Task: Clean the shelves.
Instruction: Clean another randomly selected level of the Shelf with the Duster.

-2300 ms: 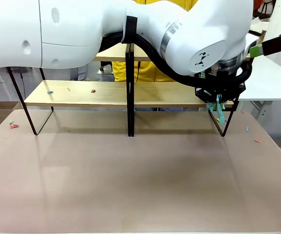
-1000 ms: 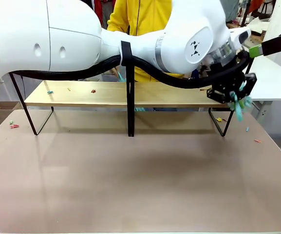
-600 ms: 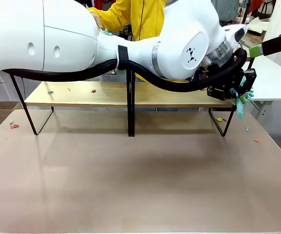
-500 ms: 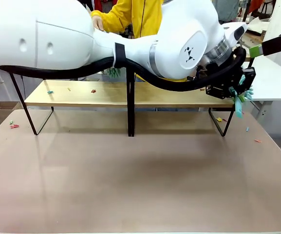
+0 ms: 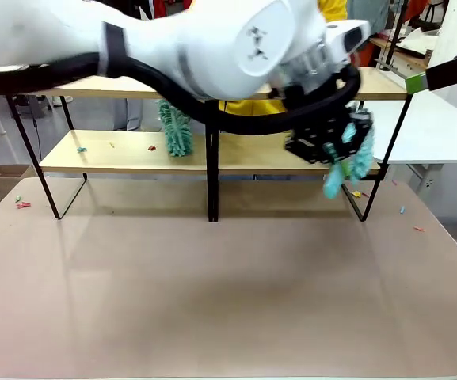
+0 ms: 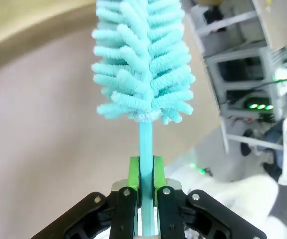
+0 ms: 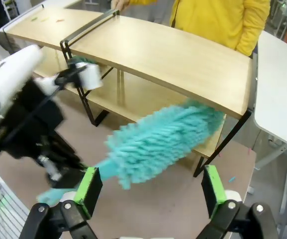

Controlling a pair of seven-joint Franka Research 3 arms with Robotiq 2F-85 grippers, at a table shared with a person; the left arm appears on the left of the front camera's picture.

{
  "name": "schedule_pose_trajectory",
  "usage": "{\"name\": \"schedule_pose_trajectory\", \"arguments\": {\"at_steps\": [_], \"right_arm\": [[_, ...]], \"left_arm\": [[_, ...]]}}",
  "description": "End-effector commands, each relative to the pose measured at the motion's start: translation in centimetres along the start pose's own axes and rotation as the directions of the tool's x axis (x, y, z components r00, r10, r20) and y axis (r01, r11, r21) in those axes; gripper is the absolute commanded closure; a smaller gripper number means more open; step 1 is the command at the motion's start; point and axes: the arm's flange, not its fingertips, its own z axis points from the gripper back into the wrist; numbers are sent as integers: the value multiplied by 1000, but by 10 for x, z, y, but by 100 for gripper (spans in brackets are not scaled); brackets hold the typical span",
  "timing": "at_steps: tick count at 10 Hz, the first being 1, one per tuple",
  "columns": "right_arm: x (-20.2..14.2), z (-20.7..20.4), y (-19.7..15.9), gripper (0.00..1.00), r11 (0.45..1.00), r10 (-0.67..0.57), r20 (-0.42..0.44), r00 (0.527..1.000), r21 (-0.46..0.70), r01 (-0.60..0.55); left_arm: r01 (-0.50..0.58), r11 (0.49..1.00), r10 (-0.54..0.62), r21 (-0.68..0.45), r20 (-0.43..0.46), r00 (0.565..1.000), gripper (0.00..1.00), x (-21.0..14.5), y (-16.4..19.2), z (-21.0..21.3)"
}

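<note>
several scraps (image 5: 151, 147) lie on the shelves (image 5: 117, 162) at left; my left claw (image 6: 143, 168) grips the duster (image 6: 143, 84) tight; cleaning seems partly done.

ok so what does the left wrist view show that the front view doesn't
The left wrist view adds the grip up close: the left gripper shut, green pads pinching the thin handle of the teal duster. The front view adds both tiers of the shelves, a second teal duster upright between the tiers, and coloured scraps on the lower board. Both share the teal duster held over the tabletop.
</note>
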Motion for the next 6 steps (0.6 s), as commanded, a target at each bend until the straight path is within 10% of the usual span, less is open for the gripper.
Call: {"name": "schedule_pose_trajectory", "arguments": {"at_steps": [1,3,6], "right_arm": [[0,0,0,0,1000,-1,-1,1000,-1,1],[0,0,0,0,1000,-1,-1,1000,-1,1],[0,0,0,0,1000,-1,-1,1000,-1,1]], "left_arm": [[68,996,-64,63,-49,997,88,-48,48,48],[121,990,-121,71,-14,993,88,-92,93,117],[155,987,-140,-35,265,954,88,-142,162,224]]}}
